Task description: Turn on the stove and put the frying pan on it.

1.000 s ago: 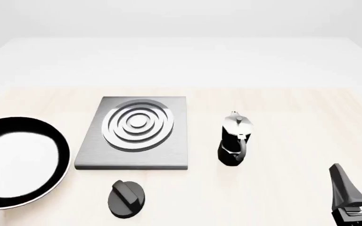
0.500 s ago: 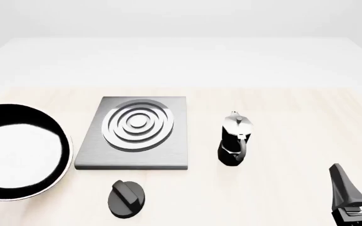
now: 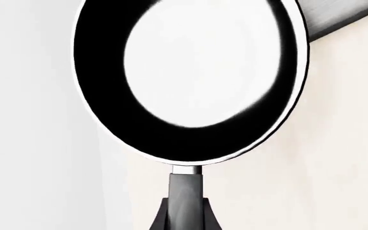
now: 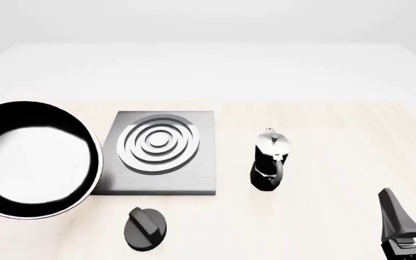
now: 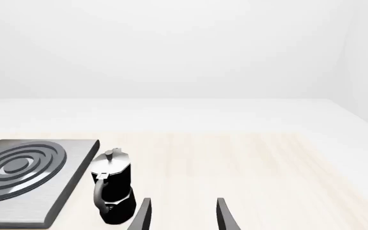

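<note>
Since a second ago we see the pan [image 4: 34, 161] shifted up and toward the stove [image 4: 193, 179]; its rim now overlaps the slab's left edge in the front view, where earlier it sat apart at the far left. Nothing else has moved: the knob [image 4: 145, 229] lies just in front of the stove, the moka pot [image 4: 270, 161] stands upright to its right. We work on a pale wood-grain table [image 4: 324, 135] with a white band beyond and plain white walls. Through the left wrist view our left gripper [image 3: 185, 218] is clamped on the pan's handle [image 3: 185, 184], the pan straight ahead of the fingers with a stove corner behind it. Our right gripper [image 5: 182, 215] hangs at the table's near right, fingers parted and empty, well apart from the pan. We can read no writing anywhere.
</note>
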### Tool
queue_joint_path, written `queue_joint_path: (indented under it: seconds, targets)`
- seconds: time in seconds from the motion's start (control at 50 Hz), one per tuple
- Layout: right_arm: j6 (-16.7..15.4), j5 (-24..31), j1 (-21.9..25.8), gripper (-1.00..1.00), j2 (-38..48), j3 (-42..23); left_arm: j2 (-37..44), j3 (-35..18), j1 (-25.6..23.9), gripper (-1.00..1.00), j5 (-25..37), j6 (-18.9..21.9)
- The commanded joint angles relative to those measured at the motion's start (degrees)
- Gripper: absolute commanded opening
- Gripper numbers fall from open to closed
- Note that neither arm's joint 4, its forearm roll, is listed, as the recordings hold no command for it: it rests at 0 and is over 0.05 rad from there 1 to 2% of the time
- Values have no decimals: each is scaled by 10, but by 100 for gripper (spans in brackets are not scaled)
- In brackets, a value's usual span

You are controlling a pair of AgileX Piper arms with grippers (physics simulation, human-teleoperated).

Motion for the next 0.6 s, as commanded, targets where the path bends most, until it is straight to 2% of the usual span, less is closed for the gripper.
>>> queue_joint_path:
  seconds: [0.02,0.2,0.22,0.24,0.26,0.28,0.3,0.36,0.4,0.42,0.44,0.48,0.5,0.6]
  targets:
    - [0,0,0,100,0,0,-31,-13,0,-100,-32,7]
    - [0,0,0,100,0,0,-45,-24,-3,-100,-41,-6]
    - [0,0,0,100,0,0,-50,-34,-13,-100,-30,-22]
    - [0,0,0,100,0,0,134,-104,-14,-100,-136,-28]
    - [0,0,0,100,0,0,363,-333,-34,-100,-163,-51]
    - [0,0,0,100,0,0,527,-471,-44,-100,-154,-63]
    - [0,0,0,100,0,0,547,-518,-54,-100,-123,-67]
    - [0,0,0,100,0,0,558,-542,-70,-100,-106,-88]
    - [0,0,0,100,0,0,567,-568,-105,-100,-94,-157]
    - [0,0,0,100,0,0,571,-569,-114,-100,-90,-166]
    - [0,0,0,100,0,0,569,-557,-111,-100,-100,-154]
    - [0,0,0,100,1,0,572,-563,-125,-100,-99,-177]
    - [0,0,0,100,0,0,567,-556,-127,-100,-100,-169]
    - [0,0,0,100,0,0,567,-561,-151,-100,-99,-191]
